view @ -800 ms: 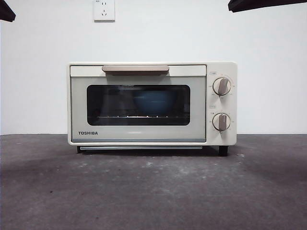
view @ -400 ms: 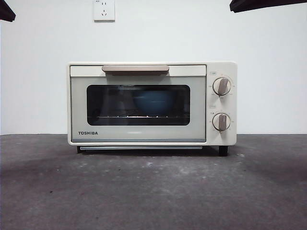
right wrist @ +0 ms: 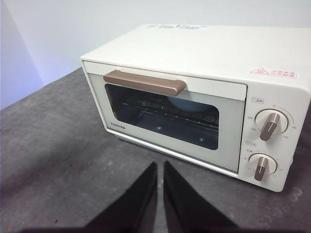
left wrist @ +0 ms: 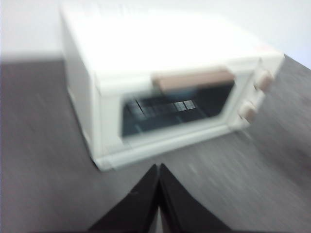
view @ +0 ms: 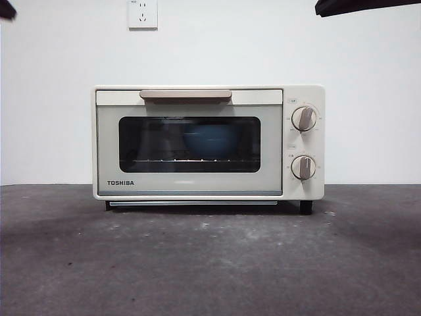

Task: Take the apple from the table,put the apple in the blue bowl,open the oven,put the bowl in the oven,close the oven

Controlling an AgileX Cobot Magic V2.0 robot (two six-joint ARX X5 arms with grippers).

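Note:
The cream oven [view: 197,141] stands on the dark grey table [view: 210,263] with its door closed. Behind the dark glass the blue bowl [view: 210,139] rests on the wire rack; it shows faintly in the right wrist view too, blue bowl [right wrist: 187,104]. The apple is hidden from view. My left gripper [left wrist: 159,170] is shut and empty, held high off the oven's left front corner; that view is blurred. My right gripper [right wrist: 160,167] is shut and empty, above the table in front of the oven [right wrist: 194,92]. Both arms show only as black tips at the front view's top corners.
A white wall with a power socket [view: 143,13] rises behind the oven. Two round knobs [view: 304,118] sit on the oven's right panel. Bare table lies in front of the oven and on both sides.
The black tip at the top left corner of the front view has shrunk, so that arm has drawn further out of view. The oven and bowl have not moved.

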